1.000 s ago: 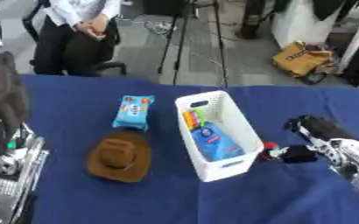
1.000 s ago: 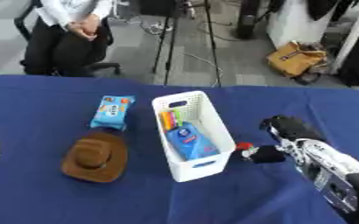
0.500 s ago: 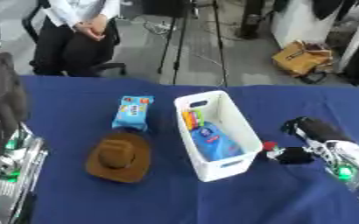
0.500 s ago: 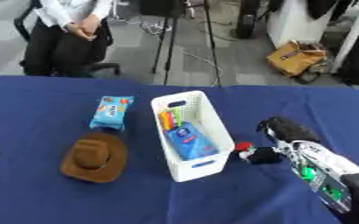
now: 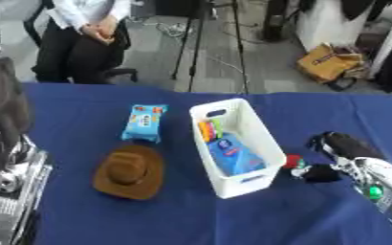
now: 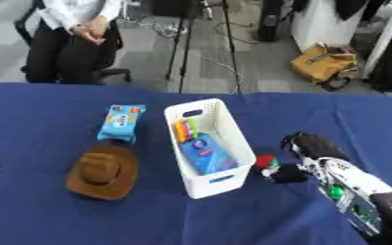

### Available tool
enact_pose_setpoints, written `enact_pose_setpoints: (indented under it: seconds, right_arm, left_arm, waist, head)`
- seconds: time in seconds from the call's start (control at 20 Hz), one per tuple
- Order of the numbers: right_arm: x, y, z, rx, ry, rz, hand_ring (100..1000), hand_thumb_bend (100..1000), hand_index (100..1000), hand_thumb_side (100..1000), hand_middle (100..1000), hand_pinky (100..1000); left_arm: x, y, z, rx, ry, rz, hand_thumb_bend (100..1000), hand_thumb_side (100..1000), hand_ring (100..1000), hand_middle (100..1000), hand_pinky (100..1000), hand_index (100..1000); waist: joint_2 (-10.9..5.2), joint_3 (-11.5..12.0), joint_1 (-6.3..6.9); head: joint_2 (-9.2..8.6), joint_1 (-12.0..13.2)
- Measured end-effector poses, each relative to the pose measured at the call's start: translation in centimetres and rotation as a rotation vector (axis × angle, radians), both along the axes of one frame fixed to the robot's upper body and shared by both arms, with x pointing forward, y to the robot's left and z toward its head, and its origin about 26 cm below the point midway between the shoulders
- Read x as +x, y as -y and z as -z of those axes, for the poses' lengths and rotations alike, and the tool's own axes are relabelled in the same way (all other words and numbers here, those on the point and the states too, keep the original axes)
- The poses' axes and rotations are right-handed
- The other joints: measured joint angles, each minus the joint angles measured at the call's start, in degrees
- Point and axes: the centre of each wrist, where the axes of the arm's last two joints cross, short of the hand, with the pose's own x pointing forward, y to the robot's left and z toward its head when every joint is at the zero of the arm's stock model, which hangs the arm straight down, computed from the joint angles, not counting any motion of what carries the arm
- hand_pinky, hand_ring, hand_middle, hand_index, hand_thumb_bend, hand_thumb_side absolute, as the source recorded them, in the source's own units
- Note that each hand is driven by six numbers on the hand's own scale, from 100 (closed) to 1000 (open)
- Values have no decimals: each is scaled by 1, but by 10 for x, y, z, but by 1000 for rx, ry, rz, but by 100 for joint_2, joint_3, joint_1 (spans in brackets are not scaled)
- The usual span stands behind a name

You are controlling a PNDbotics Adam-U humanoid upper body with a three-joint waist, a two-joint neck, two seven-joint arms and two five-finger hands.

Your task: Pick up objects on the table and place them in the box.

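White box (image 5: 254,143) w/ blue pack inside; brown hat (image 5: 131,172), blue packet (image 5: 145,123) left of it.

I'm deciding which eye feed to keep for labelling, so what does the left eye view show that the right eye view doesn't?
Only the left eye view shows more than a sliver of the robot's left arm, filling the left edge; its hand isn't visible. Both views show a green patch beside the small red thing at the right hand. Both share the white box with items inside, the brown hat, the blue packet and the blue table.
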Motion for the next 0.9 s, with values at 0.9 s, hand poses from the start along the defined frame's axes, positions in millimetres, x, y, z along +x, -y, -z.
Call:
enact_pose_setpoints:
  seconds: [0.9]
  right_arm:
    - [1, 5, 5, 16, 2, 12, 861, 656, 760, 628, 636, 853]
  left_arm:
    - [0, 0, 0, -2, -1, -1, 100, 1000, 947, 891, 917, 987]
  waist:
    - [20, -4, -1]
  head:
    - [-1, -19]
